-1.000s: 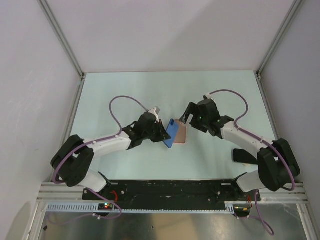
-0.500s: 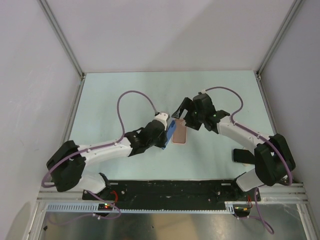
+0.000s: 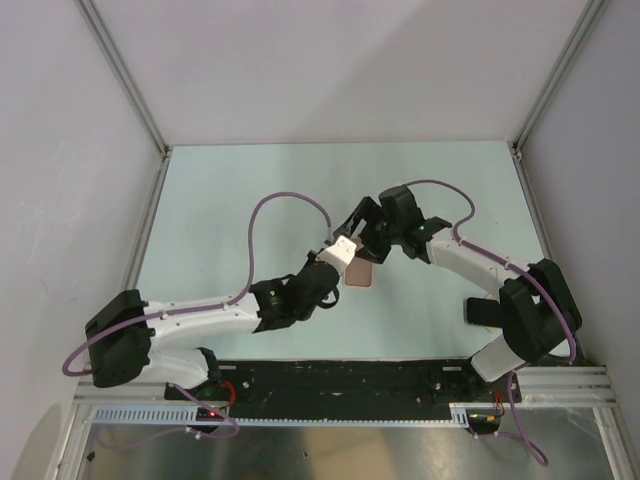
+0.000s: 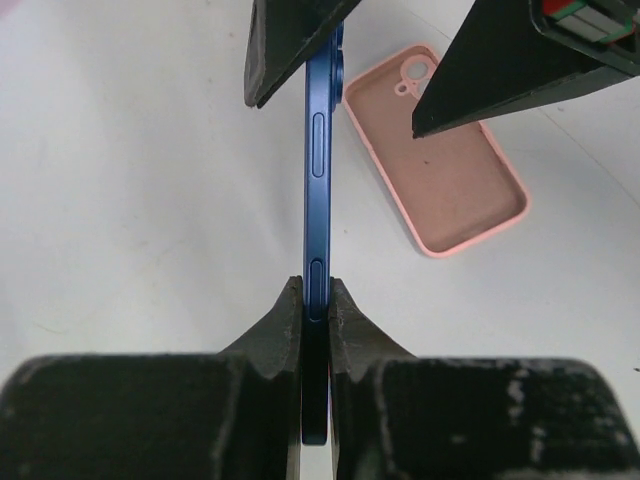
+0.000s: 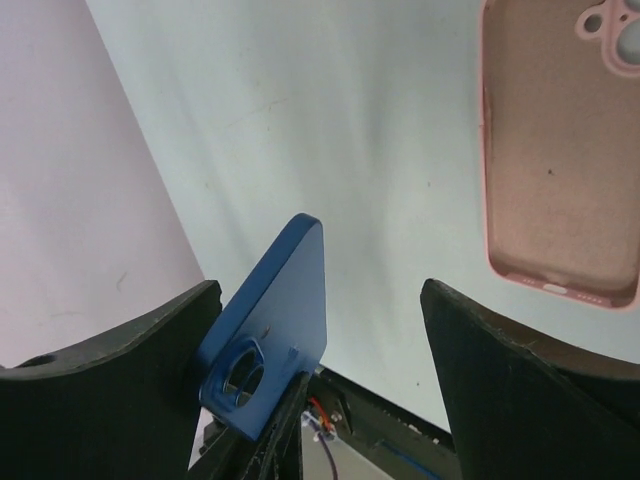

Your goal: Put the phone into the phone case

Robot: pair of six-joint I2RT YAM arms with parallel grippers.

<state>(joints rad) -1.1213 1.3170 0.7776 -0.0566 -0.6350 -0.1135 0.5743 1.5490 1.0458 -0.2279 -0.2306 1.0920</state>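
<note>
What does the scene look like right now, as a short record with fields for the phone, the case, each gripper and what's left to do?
phone: blue body, held on edge above the table, not in the case
phone case: pink, lying flat on the table, open side up, empty
left gripper: shut on one end of the phone
right gripper: open, one finger on each side of the phone's free end
task status: phone not yet in the case

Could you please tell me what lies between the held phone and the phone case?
Only bare table, seen in the right wrist view: the phone, clamped by the left gripper, stands apart from the phone case lying open side up.
</note>
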